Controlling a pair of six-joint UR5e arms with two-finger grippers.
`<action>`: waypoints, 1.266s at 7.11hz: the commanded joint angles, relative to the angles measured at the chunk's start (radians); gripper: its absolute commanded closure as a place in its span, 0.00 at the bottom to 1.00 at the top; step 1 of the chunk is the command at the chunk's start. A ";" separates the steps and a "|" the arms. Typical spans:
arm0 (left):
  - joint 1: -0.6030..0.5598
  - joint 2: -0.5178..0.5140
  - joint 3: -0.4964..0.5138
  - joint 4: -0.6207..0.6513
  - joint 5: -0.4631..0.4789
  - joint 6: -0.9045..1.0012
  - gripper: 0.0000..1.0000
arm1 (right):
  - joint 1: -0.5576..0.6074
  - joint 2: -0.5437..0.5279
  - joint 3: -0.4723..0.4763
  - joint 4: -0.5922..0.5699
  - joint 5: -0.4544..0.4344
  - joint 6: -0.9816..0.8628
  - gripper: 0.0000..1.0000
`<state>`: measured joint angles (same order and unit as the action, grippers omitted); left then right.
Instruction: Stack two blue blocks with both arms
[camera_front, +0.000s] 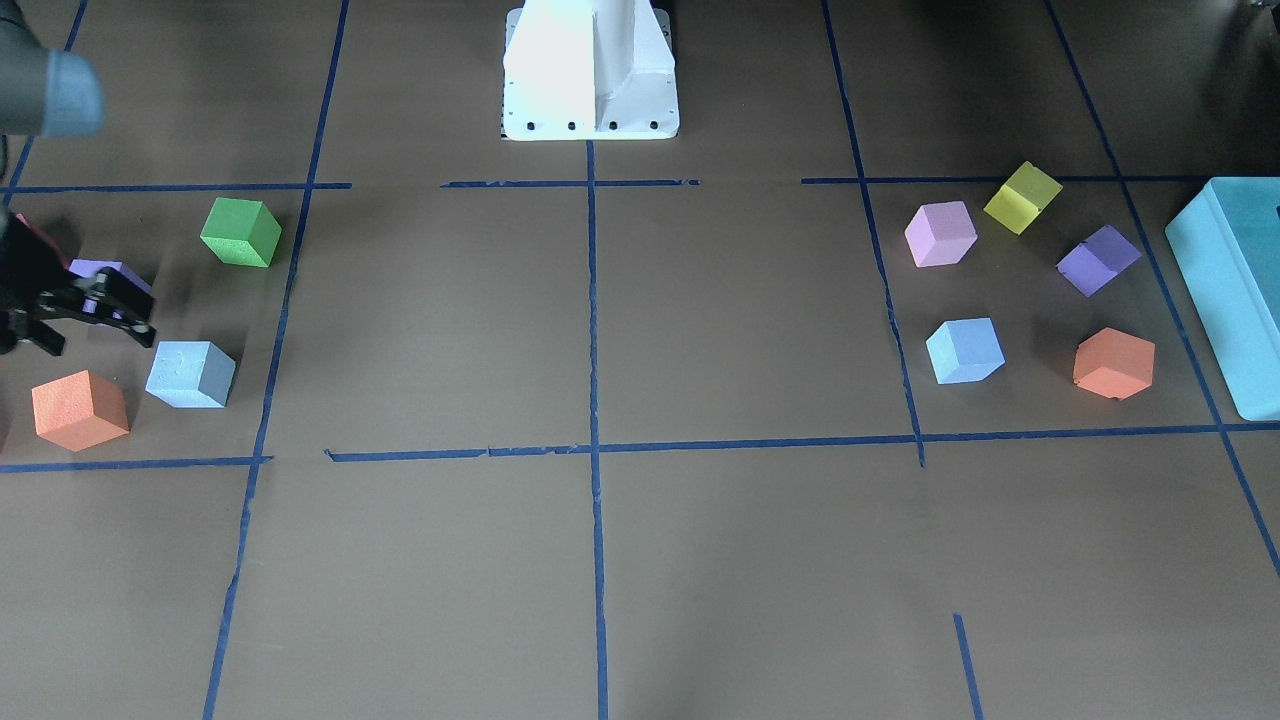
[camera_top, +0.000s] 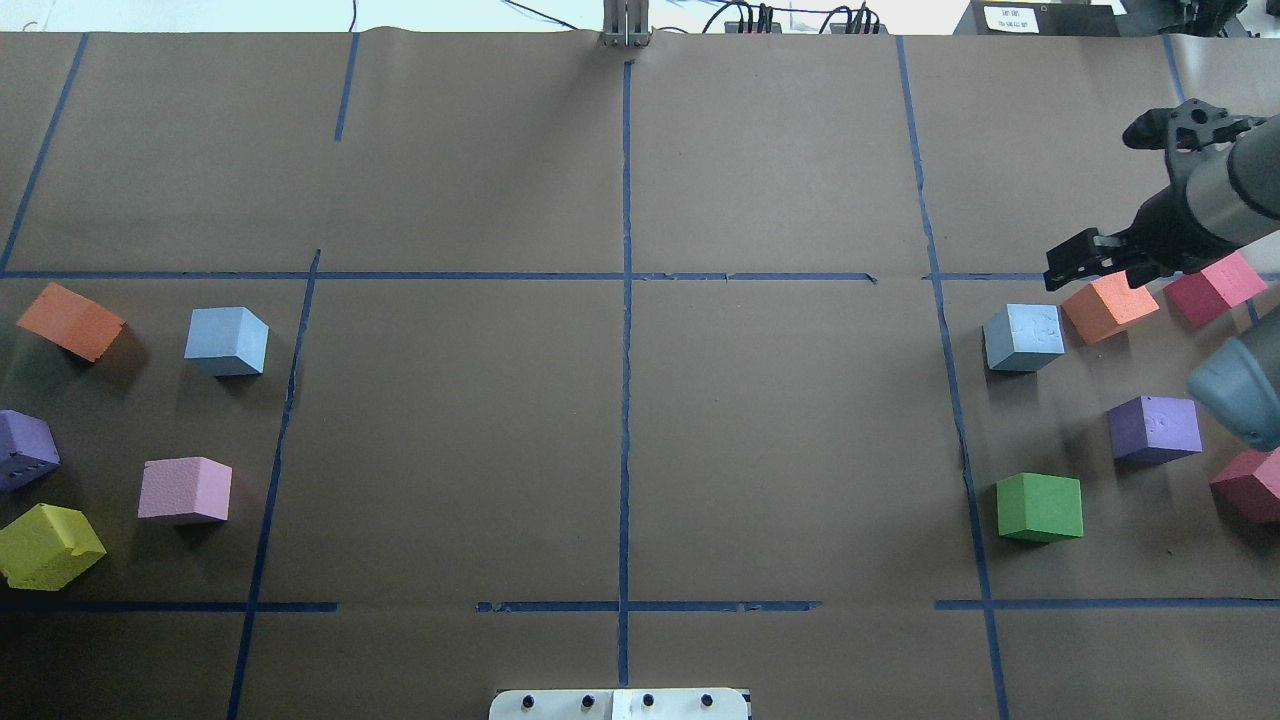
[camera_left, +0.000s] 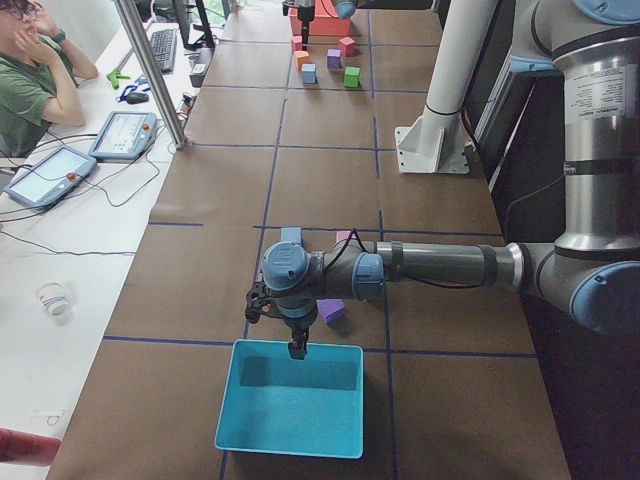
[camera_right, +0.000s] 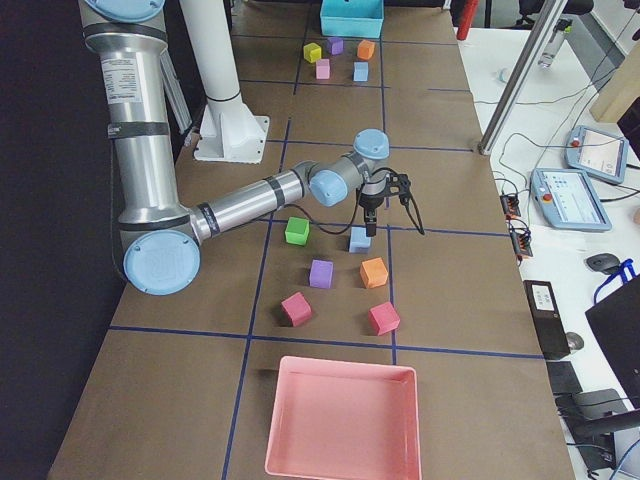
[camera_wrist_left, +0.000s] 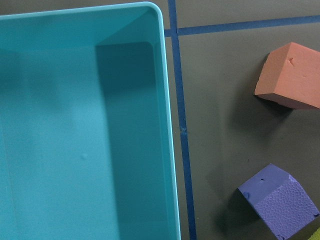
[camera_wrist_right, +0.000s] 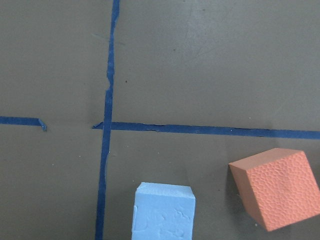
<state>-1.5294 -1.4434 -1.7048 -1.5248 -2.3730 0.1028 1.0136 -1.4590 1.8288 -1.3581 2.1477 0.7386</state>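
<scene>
One pale blue block (camera_top: 1022, 337) lies on the table on the robot's right, next to an orange cube (camera_top: 1108, 306). It also shows in the front view (camera_front: 190, 374) and at the bottom edge of the right wrist view (camera_wrist_right: 164, 212). The other blue block (camera_top: 227, 340) lies on the left side, also in the front view (camera_front: 965, 350). My right gripper (camera_top: 1070, 262) hovers a little beyond the right-hand blue block, open and empty; it also shows in the front view (camera_front: 100, 335). My left gripper (camera_left: 298, 345) shows only in the left side view, over the teal box (camera_left: 290, 400); I cannot tell if it is open or shut.
Green (camera_top: 1040, 507), purple (camera_top: 1155, 428) and red (camera_top: 1215, 288) cubes surround the right blue block. Orange (camera_top: 70, 320), pink (camera_top: 185, 490), purple (camera_top: 25, 450) and yellow (camera_top: 48, 545) cubes lie left. A pink tray (camera_right: 340, 420) sits at the table's right end. The white pedestal (camera_front: 590, 70) stands at the rear centre.
</scene>
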 joint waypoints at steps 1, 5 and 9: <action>0.000 0.000 -0.001 0.000 0.000 0.000 0.00 | -0.069 0.012 -0.010 0.001 -0.054 0.041 0.00; 0.000 0.000 0.001 0.000 0.000 0.000 0.00 | -0.124 0.016 -0.065 0.002 -0.055 0.041 0.00; 0.000 0.001 -0.001 0.002 0.000 0.000 0.00 | -0.139 0.025 -0.108 0.002 -0.072 0.036 0.00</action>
<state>-1.5294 -1.4432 -1.7051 -1.5243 -2.3731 0.1028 0.8816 -1.4382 1.7378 -1.3561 2.0782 0.7754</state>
